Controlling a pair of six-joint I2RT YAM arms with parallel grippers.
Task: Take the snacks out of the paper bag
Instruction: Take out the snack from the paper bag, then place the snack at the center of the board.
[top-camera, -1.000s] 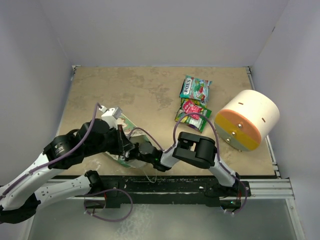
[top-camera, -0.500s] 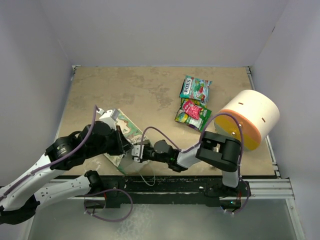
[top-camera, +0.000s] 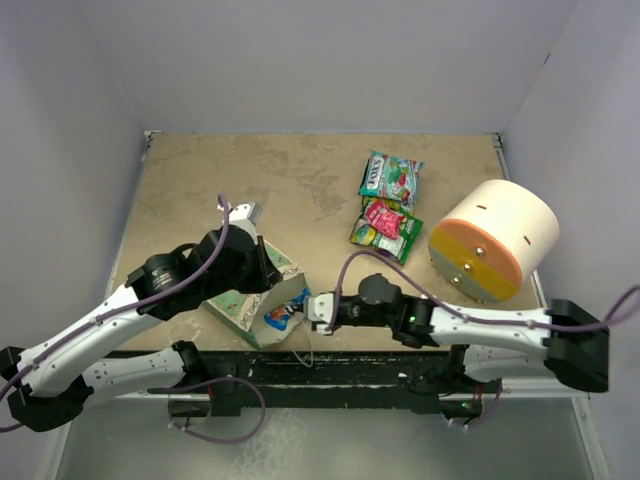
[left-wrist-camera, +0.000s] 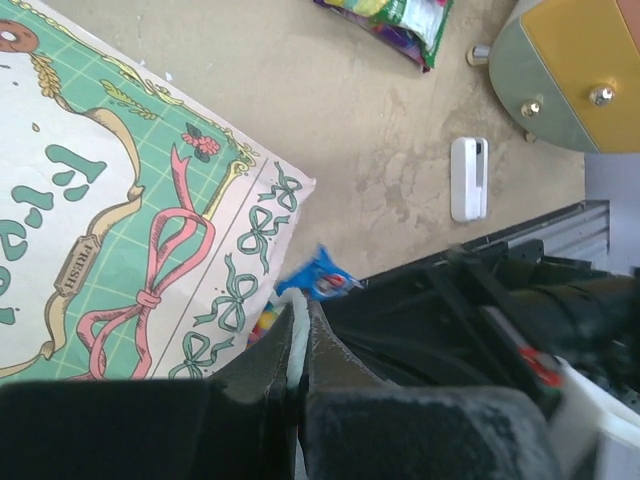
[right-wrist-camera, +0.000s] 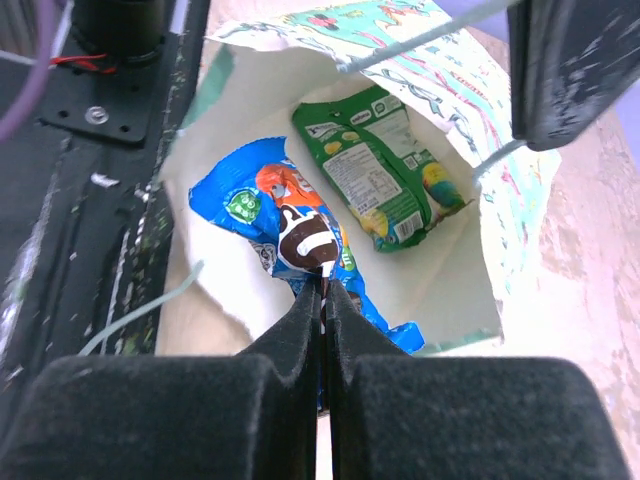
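Note:
The mint-green paper bag (top-camera: 240, 303) lies on its side near the table's front left, mouth toward the right. My left gripper (top-camera: 266, 268) is shut on the bag's cord handle; the pinched cord shows in the left wrist view (left-wrist-camera: 297, 345). My right gripper (top-camera: 306, 310) is at the bag's mouth, shut on a blue snack packet (right-wrist-camera: 290, 225), which is half out of the bag (top-camera: 280, 316). A green packet (right-wrist-camera: 375, 165) lies inside on the white lining (right-wrist-camera: 440, 270). Green (top-camera: 390, 178), pink (top-camera: 384, 214) and yellow-green (top-camera: 380, 237) packets lie on the table.
A big cream cylinder with an orange end (top-camera: 495, 240) stands at the right. A small white stick (left-wrist-camera: 468, 178) lies on the table near the front rail. The black front rail (top-camera: 400, 370) runs just below the bag. Grey walls close in the sides.
My right arm has stretched out low and drawn back to the right, pulling the blue packet to the bag's mouth. My left gripper has barely moved, still holding the bag's cord handle.

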